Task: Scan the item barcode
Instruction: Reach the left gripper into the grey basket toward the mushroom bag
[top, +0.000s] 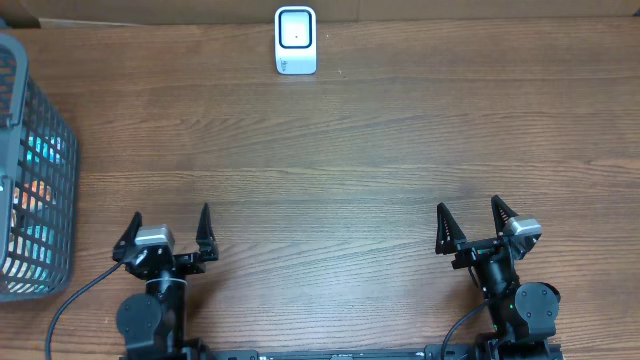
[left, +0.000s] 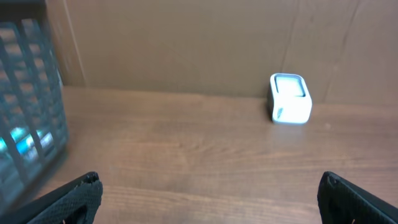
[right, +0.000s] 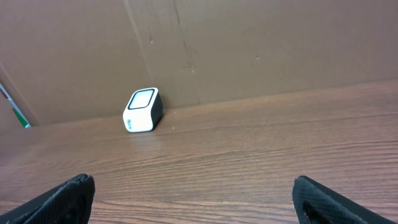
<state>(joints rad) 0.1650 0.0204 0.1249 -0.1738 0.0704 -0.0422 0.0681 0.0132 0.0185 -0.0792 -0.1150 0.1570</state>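
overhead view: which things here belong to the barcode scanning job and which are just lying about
For the job:
- white scanner
- grey basket with coloured items inside
- left gripper and right gripper, both open and empty

Just there:
- cardboard wall at the back
- black cable at the near edge

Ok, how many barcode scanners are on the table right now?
1. The white scanner stands at the far edge of the table, near the middle, by the cardboard wall. The basket at the left could hide another.
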